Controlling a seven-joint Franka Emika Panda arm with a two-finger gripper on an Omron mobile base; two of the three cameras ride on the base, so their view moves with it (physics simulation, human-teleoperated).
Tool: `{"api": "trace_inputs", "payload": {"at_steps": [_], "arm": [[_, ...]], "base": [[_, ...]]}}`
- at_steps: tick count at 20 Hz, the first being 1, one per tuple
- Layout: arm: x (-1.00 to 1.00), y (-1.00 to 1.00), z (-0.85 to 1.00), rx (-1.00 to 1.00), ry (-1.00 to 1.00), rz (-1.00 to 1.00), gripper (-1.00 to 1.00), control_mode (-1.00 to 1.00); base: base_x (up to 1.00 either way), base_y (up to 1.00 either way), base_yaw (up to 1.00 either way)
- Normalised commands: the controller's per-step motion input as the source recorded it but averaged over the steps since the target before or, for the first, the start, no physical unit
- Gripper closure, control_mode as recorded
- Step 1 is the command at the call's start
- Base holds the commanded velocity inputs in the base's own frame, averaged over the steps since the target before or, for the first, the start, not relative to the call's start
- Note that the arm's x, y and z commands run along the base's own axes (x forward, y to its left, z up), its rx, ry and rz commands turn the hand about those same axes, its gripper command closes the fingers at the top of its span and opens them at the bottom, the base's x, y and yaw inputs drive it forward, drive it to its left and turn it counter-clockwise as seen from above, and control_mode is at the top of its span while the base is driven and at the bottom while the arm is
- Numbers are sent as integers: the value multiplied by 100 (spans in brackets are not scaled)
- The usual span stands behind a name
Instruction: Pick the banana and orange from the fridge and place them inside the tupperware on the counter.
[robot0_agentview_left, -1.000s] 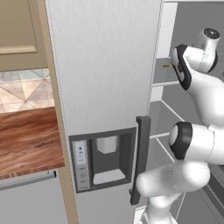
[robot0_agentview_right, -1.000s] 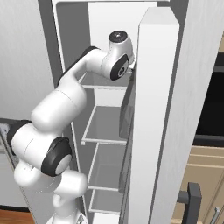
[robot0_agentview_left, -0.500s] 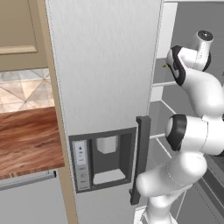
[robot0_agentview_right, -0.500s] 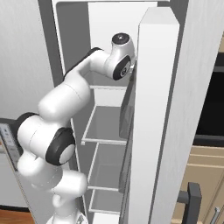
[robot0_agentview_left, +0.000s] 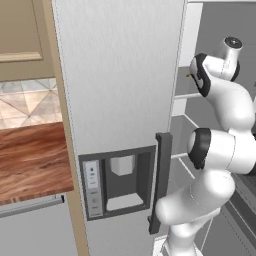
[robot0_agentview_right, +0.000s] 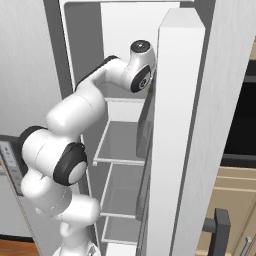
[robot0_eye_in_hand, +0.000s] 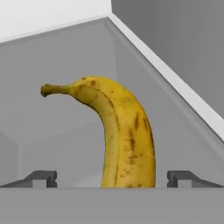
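Banana (robot0_eye_in_hand: 124, 135) at centre of the hand view, on a grey fridge (robot0_agentview_left: 120, 100) shelf, stem curling to the upper left, gripper (robot0_eye_in_hand: 113, 178) spread wide, a fingertip (robot0_eye_in_hand: 41, 178) either side of the fruit's lower end, nothing gripped, counter (robot0_agentview_left: 30, 162) at left of the left base view

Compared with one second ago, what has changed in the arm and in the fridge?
The arm has straightened: in the left base view its elbow rose and its upper links pushed deeper into the fridge, toward the shelf. The gripper stands open with the banana between its fingertips, not yet gripped. The fridge doors, the shelves and the counter stayed as they were.
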Motion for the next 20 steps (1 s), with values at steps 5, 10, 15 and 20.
{"api": "trace_inputs", "payload": {"at_steps": [5,10,15,20], "arm": [[5,0,-21,0,13,0,100,-100],[1,0,-15,0,16,0,100,-100],[0,0,-13,0,9,0,100,-100],[-20,2,-12,0,-3,0,100,-100]], "base": [[0,0,0],[0,0,0],[0,0,0],[0,0,0]]}}
